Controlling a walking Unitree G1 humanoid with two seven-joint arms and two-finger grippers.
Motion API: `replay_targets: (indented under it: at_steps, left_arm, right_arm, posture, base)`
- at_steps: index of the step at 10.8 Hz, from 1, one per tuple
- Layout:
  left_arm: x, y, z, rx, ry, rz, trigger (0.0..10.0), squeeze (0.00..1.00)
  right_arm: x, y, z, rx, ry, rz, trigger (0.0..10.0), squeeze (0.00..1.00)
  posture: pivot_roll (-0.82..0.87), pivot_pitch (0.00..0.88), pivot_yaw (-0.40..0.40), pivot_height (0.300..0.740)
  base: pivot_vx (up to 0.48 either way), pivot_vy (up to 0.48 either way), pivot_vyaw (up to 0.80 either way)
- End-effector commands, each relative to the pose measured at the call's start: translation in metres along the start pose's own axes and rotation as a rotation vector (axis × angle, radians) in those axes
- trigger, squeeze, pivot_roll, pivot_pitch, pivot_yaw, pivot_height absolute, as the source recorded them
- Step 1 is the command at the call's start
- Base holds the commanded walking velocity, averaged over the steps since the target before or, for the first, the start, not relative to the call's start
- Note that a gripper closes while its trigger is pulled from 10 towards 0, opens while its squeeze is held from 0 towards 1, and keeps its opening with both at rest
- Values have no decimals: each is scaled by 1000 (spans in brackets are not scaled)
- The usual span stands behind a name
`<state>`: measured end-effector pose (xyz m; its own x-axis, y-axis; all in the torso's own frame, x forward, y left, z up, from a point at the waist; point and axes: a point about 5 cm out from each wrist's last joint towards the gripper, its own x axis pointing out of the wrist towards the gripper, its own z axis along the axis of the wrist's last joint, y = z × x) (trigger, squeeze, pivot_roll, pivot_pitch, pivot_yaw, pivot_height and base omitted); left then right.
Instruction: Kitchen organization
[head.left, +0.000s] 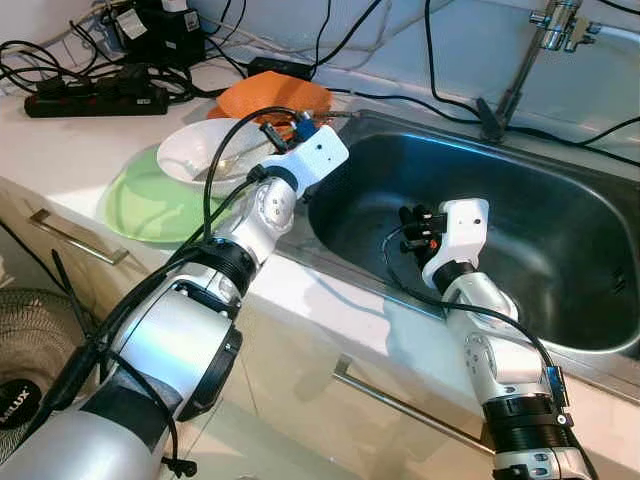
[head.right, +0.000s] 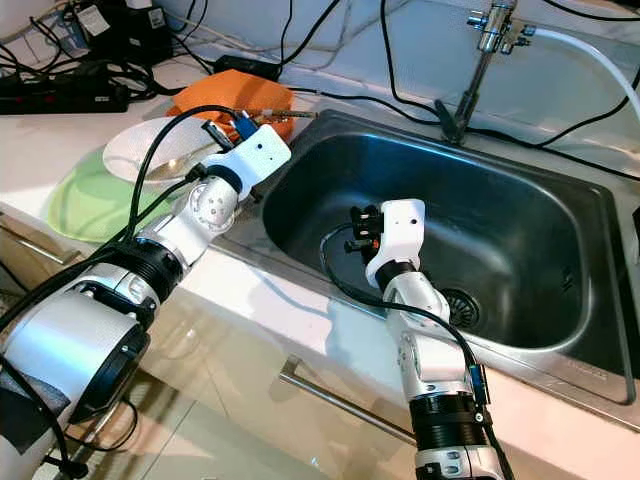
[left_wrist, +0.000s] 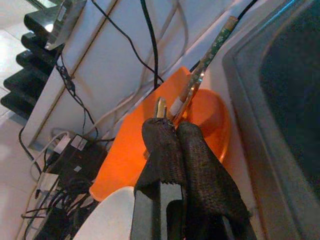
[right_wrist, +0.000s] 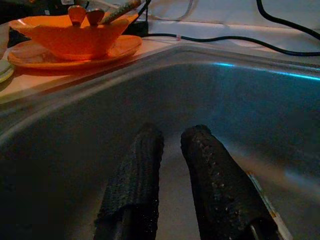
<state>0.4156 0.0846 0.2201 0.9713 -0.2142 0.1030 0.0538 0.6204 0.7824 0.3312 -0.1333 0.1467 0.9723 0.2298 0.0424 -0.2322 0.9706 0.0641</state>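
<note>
Left gripper (left_wrist: 172, 131) closed on nothing near utensil (left_wrist: 200, 70) in orange bowl (left_wrist: 210, 112), upper centre of frame; utensil's long axis points away beyond fingertips. Right gripper (right_wrist: 172, 145) slightly parted (holding nothing) down in sink (head.left: 520, 190).

I see a brushed, dull-shining steel sink (head.left: 560, 200), a glossy orange plastic bowl (left_wrist: 210, 115), a smooth white bowl (head.left: 200, 150) on a matt green plate (head.left: 135, 205), and rough, woven-looking black fingers (right_wrist: 210, 180).

Bright white countertop (head.left: 60, 150) along a white wall (head.right: 420, 50) draped with black cables (head.left: 430, 60); cabinet drawers with metal handles (head.left: 75, 240) below.
</note>
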Motion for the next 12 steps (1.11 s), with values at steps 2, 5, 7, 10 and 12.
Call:
replay_targets:
  at_steps: [2,5,7,10,12]
  left_arm:
    - [4,13,12,-9,-48,70,0,0]
    - [7,24,34,-57,-147,134,0,0]
    - [1,5,34,-236,-178,38,10000,0]
    - [-21,1,29,-500,-271,121,10000,0]
    - [-46,-4,10,-595,-268,179,10000,0]
  right_arm:
    - [0,-1,3,15,-4,-6,10000,0]
    - [3,0,2,16,-1,-4,10000,0]
    - [7,1,4,16,-6,-3,10000,0]
    - [17,1,16,-34,-58,-4,10000,0]
    - [29,-3,35,-73,-141,-38,10000,0]
  posture:
    - [98,87,-31,740]
    - [112,80,-33,740]
    - [125,74,-32,740]
    - [148,60,-34,740]
    - [156,51,-32,740]
  base:
    - [0,0,0]
    - [0,0,0]
    - [0,0,0]
    - [0,0,0]
    - [0,0,0]
